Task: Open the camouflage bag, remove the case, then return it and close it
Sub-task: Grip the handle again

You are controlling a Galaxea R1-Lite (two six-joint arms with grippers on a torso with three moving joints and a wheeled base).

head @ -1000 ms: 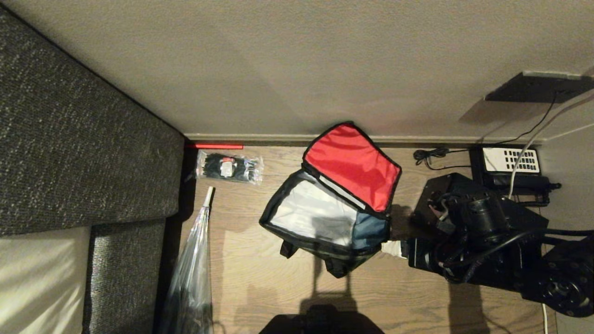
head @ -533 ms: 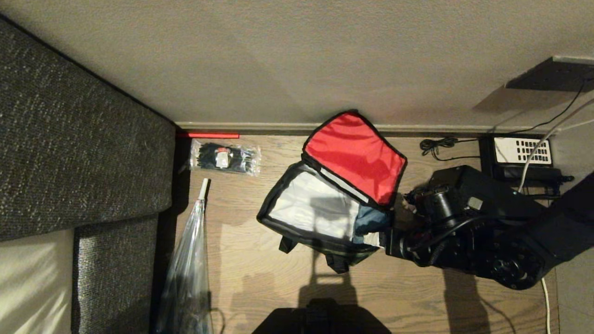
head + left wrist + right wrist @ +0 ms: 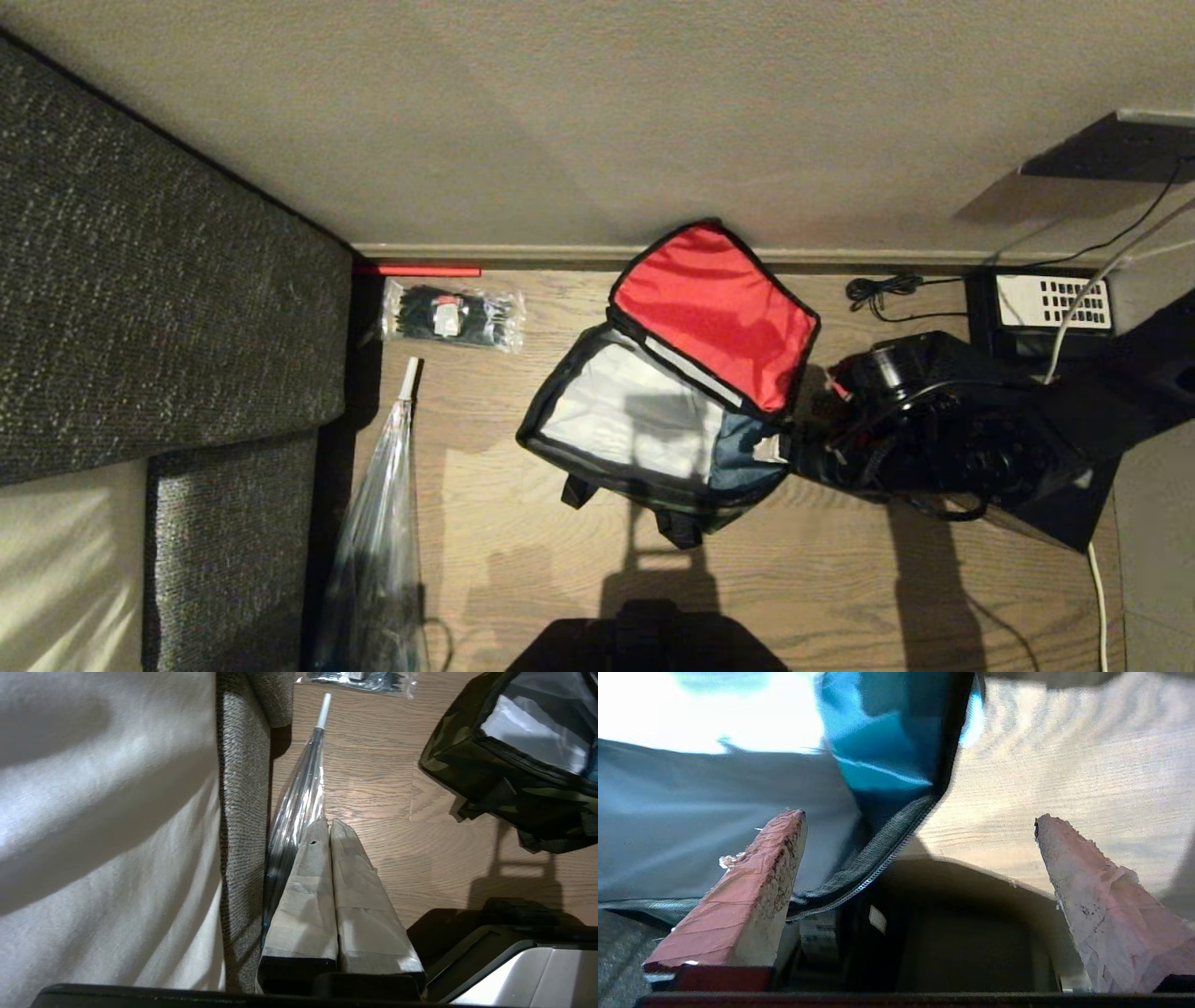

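The camouflage bag [image 3: 653, 439] lay on the wooden floor [image 3: 523, 560], its red-lined lid [image 3: 714, 313] thrown back. The right gripper [image 3: 920, 858], jaws wide apart and empty, straddled the bag's near rim, one finger over the pale lining, the other over bare floor. The case was not visible. The bag looked soft and light, its walls liable to sag; the stitched rim between the fingers seemed the firmest hold. The left gripper [image 3: 331, 826] hung closed beside a clear umbrella [image 3: 299, 798]. No writing was legible.
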